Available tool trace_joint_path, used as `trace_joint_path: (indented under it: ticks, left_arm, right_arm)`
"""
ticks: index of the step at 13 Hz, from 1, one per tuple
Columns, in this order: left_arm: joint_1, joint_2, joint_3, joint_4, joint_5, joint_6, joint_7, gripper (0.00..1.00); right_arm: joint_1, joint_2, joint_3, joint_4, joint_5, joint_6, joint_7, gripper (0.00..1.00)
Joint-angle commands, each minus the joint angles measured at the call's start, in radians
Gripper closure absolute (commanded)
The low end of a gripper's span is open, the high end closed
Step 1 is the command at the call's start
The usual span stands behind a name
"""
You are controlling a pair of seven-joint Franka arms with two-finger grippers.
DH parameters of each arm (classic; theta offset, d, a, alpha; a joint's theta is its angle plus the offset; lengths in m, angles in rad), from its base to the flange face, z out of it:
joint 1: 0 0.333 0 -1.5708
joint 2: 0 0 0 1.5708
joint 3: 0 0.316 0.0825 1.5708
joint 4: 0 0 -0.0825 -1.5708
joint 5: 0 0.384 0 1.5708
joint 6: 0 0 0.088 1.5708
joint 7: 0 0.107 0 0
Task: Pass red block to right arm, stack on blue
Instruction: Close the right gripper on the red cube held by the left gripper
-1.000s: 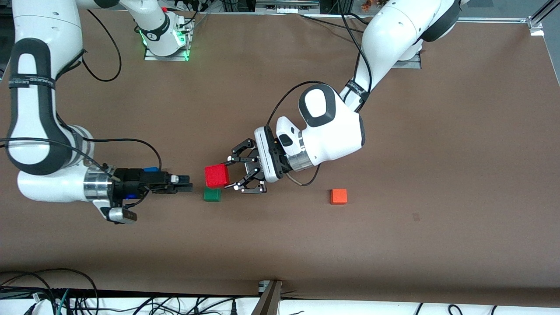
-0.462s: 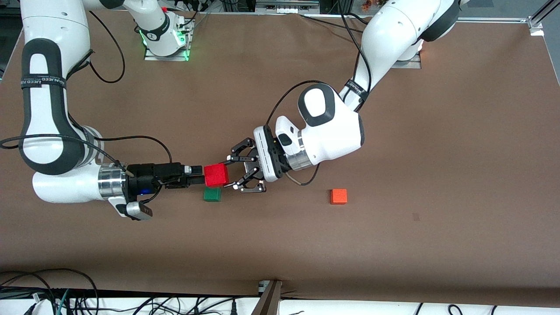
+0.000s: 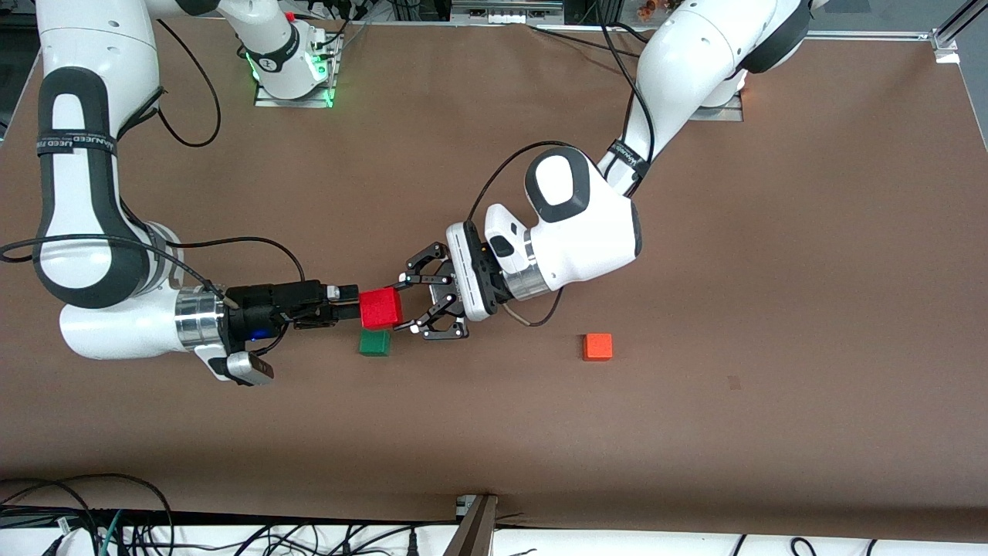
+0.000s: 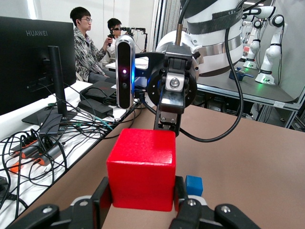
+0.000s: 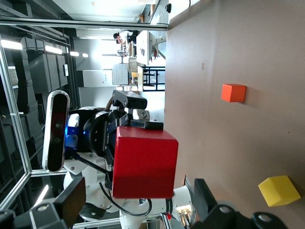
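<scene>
My left gripper (image 3: 397,305), the spidery black claw, is shut on the red block (image 3: 381,307) and holds it in the air over the table's middle. In the left wrist view its pads (image 4: 104,196) press both sides of the block (image 4: 141,169). My right gripper (image 3: 351,303), narrow and black, is open right at the block's free side. In the right wrist view its fingers (image 5: 72,199) stand well apart, with the block (image 5: 144,162) between them and not touching. The blue cube (image 4: 194,185) lies on the table under the right gripper. It is hidden in the front view.
A green cube (image 3: 374,343) lies on the brown table (image 3: 695,425) just under the red block. An orange cube (image 3: 597,347) lies toward the left arm's end of the table. A yellow cube (image 5: 279,190) shows only in the right wrist view.
My right gripper has moved toward the left gripper, up to the red block, and now covers the blue cube in the front view. The left gripper has held still with the block.
</scene>
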Motion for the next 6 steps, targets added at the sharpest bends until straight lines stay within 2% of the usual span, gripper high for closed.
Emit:
trace_joint_path:
  ticks: [1, 4, 6]
  left_arm:
    - [-0.012, -0.03, 0.017, -0.022, 0.003, 0.007, -0.025, 1.0]
    - [-0.012, -0.03, 0.017, -0.024, 0.004, 0.007, -0.025, 1.0]
    - [-0.012, -0.03, 0.017, -0.024, 0.004, 0.008, -0.025, 1.0]
  right_arm:
    - [0.019, 0.006, -0.001, 0.016, 0.005, 0.023, 0.003, 0.0]
    - [0.041, 0.009, -0.001, 0.016, 0.01, 0.078, 0.003, 0.01]
    - [0.036, 0.009, -0.001, 0.014, 0.013, 0.075, 0.006, 0.7]
